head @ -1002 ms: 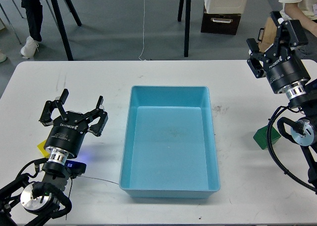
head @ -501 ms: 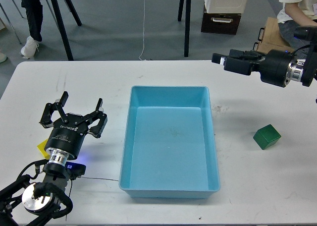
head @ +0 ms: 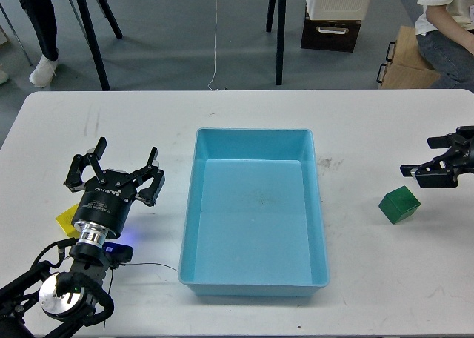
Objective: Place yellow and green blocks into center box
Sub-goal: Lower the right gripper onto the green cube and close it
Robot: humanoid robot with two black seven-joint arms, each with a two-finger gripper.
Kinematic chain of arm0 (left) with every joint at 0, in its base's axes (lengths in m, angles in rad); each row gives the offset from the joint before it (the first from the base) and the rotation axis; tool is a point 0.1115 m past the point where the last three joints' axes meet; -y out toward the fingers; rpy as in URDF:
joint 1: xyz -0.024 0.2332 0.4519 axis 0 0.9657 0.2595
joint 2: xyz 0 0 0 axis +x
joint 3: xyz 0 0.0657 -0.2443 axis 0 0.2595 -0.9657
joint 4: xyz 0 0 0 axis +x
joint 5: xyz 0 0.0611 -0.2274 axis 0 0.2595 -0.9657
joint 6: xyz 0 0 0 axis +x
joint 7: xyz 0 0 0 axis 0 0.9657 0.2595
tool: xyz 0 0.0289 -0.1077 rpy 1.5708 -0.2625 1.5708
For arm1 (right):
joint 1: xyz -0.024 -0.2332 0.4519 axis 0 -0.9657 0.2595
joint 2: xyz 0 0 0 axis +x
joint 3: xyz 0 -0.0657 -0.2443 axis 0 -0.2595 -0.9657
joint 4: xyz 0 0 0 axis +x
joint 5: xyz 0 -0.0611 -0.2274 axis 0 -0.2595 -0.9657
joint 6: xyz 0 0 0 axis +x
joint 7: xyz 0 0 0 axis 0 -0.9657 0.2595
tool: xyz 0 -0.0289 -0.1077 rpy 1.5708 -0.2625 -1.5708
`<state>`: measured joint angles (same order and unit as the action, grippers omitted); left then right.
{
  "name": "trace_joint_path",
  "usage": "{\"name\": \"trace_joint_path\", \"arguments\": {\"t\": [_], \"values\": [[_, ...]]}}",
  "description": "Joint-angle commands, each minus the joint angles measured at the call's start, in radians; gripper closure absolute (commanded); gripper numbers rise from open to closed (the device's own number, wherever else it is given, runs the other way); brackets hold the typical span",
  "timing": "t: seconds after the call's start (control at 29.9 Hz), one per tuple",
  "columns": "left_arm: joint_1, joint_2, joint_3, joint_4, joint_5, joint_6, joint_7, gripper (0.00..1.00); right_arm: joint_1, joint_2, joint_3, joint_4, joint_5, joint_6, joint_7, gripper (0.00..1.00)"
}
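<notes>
Your right gripper (head: 424,164) is the one to use for the green block (head: 400,204): the block sits on the table (head: 355,116) to the right of the blue box (head: 253,280), well apart from it, and lies just below and slightly left of your right jaws as the head view shows them. Those jaws stand open, fingers spread and pointing left toward the box side, and they hold nothing. So the move to come looks like a short drop toward you and a touch inward to bring the block between the fingers. The block sits turned a little on the table, one corner toward you, so you will likely need to square the jaws to a pair of flat faces rather than to the corners. Your left gripper (head: 115,171) is open too, fingers fanned out and empty, and the yellow block (head: 67,218) lies just behind and to the left of its wrist, partly hidden by the arm; a good part of it shows. From those jaws it lies back toward you and outward, away from the box. The box holds neither block yet.
</notes>
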<state>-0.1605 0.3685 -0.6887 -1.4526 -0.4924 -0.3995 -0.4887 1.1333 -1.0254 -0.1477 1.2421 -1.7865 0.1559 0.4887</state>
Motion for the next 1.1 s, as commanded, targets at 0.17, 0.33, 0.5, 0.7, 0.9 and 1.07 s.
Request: {"name": "trace_joint_path", "arguments": {"t": [0.17, 0.33, 0.5, 0.7, 0.9, 1.07], "values": [[-0.005, -0.003, -0.002, 0.006, 0.0, -0.001, 0.0, 0.0, -0.006, 0.024, -0.023, -0.042, 0.004, 0.214, 0.0, 0.03], [-0.005, -0.014, 0.0, 0.014, 0.002, -0.001, 0.0, 0.0, -0.012, 0.119, -0.024, -0.062, 0.012, 0.235, 0.0, 0.03], [-0.005, -0.023, 0.0, 0.021, 0.002, -0.001, 0.0, 0.0, -0.009, 0.179, -0.026, -0.088, 0.015, 0.301, 0.0, 0.03], [-0.005, -0.031, 0.0, 0.035, 0.002, -0.002, 0.0, 0.0, -0.004, 0.189, -0.027, -0.095, 0.015, 0.306, 0.0, 0.03], [-0.005, -0.037, 0.0, 0.035, 0.002, -0.002, 0.0, 0.0, -0.015, 0.238, -0.029, -0.133, 0.015, 0.304, 0.0, 0.04], [-0.004, -0.036, 0.0, 0.038, 0.002, -0.002, 0.0, 0.0, -0.024, 0.269, -0.029, -0.161, 0.015, 0.292, 0.0, 0.05]]}}
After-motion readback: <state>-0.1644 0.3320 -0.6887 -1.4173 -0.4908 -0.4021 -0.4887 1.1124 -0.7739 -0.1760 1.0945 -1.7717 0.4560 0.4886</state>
